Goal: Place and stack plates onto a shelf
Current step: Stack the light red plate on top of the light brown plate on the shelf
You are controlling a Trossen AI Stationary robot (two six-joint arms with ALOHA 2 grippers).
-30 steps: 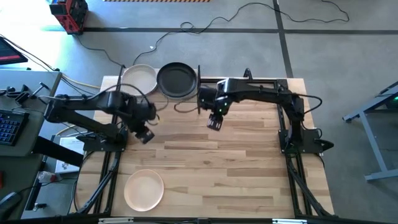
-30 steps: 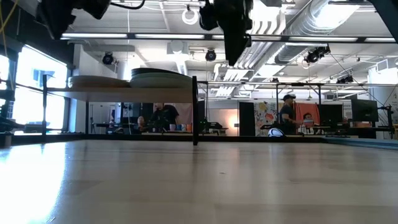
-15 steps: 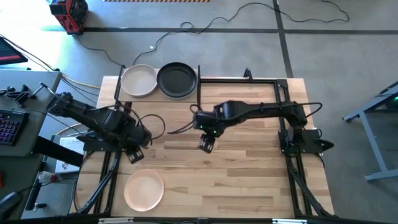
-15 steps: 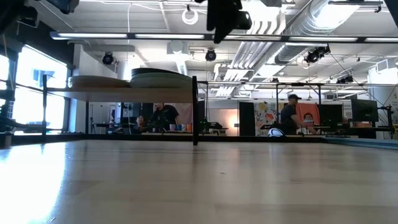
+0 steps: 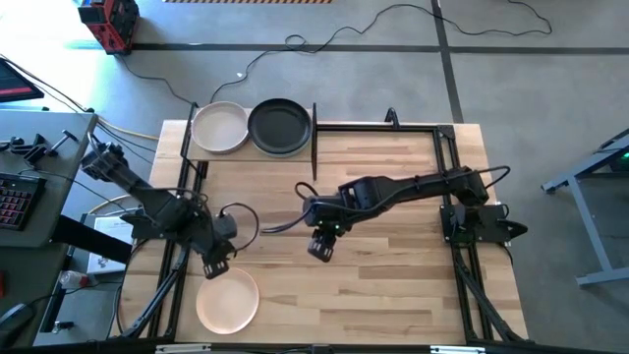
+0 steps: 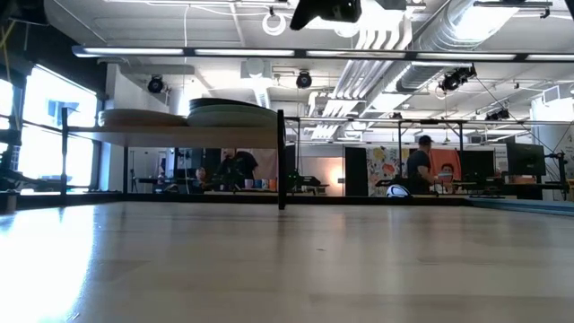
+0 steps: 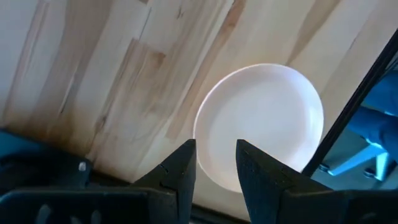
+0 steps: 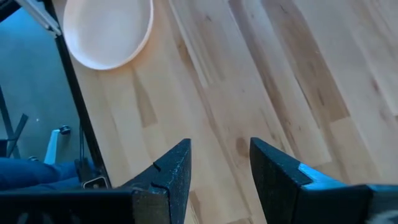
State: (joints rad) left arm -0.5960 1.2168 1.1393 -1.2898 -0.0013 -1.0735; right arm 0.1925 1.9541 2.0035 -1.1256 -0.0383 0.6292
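mostly hidden stacks are sitting on the shelf (image 5: 201,147); one cream plate (image 5: 227,300) is lying near the surface (image 5: 393,295) edge. left gripper (image 5: 215,264) fingers parted, empty, hovering beside it; right gripper (image 5: 321,247) parted mid-surface.

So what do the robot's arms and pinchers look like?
Both arms are dark, thin and jointed, with black cables looping beside them. The left gripper and right gripper each end in two dark wedge-shaped fingers that taper toward the tips, with a gap between them.

Grey floor (image 5: 511,59) with cables, bright windows (image 6: 45,126), perhaps exposed ceiling ducts (image 6: 466,27)
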